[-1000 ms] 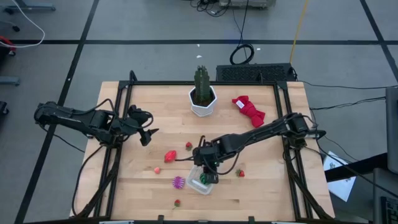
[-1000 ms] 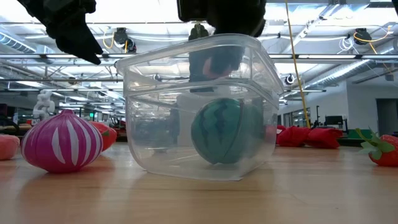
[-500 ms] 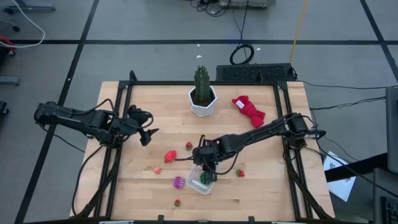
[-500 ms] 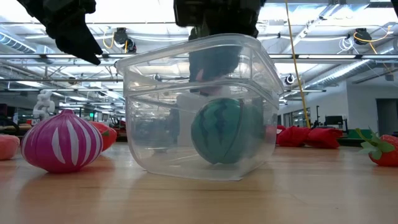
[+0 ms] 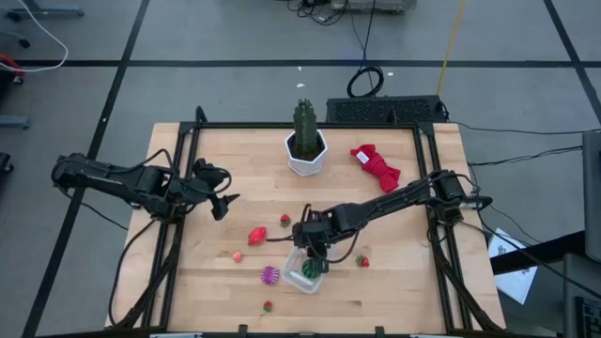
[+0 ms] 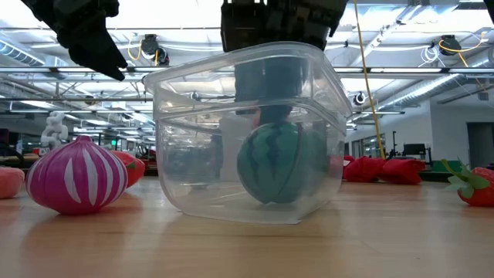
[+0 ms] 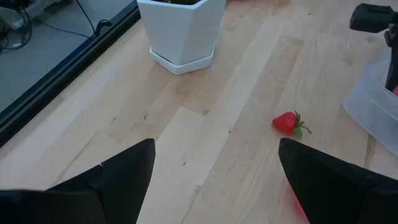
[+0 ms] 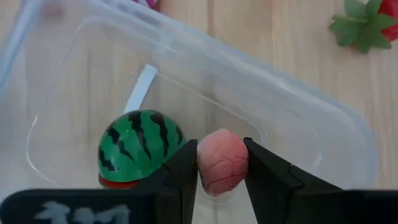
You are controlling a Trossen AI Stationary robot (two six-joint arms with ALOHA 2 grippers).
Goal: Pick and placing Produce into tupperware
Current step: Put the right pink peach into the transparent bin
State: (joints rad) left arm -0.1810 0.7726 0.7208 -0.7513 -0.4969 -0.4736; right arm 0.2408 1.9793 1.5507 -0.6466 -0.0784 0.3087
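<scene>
Right gripper [image 8: 222, 163]: clamped on pink fruit piece [image 8: 222, 160], over clear tupperware [image 5: 302, 272] near centre | toy watermelon [image 8: 138, 146]: inside tupperware | Left gripper [image 5: 223, 201]: jaws wide, empty, far left.

Open desk [image 5: 394, 235] right of the tupperware [image 5: 302, 272]; purple onion [image 5: 270, 275] crowding its left; cactus pot [image 5: 306, 150] blocking rear centre.

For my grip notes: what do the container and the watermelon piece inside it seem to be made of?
The container looks like thin clear plastic, glossy: the table shows through its walls and the rim catches light. The watermelon seems to be moulded plastic or rubber with painted stripes and a smooth, slightly shiny skin; which of the two cannot be told.
</scene>
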